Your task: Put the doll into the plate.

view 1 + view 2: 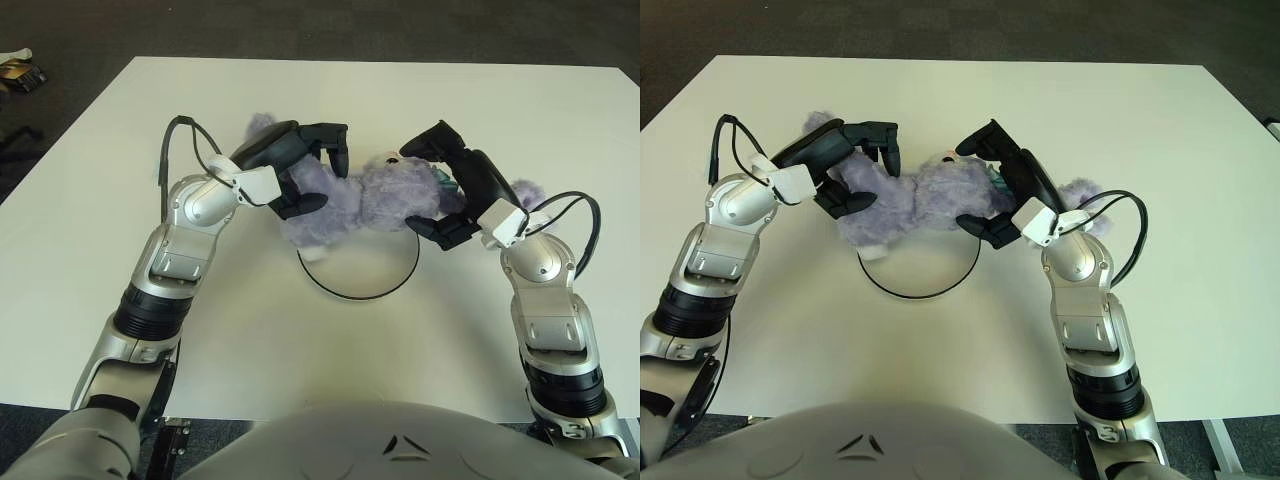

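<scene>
Nearest the robot's body, the plate [360, 272] shows as a white disc with a thin dark rim lying flat on the white table [500, 110], its near half bare and its far edge hidden under the toy. Just beyond it, the left hand [300, 172] has its dark fingers [335, 148] curled over the top of the purple doll [365, 200] with the thumb pressed in from below, so it is clamped on the doll's left end. The right hand [450, 190] sits at the doll's other end, its upper fingers arched up and spread over the doll's head and a lower finger reaching in beneath it near the plate's right rim; whether these fingers actually press the plush cannot be told, but they are wide apart and cupped around it. The doll is stretched between the two hands, its long axis running left to right across the table, face turned toward the table's far side with a small pink nose showing near the right hand, one fuzzy limb poking out behind the left hand and another behind the right wrist. Its belly hangs over the plate's far rim. Further off, some small clutter [20, 70] lies on the dark floor past the table's left corner
</scene>
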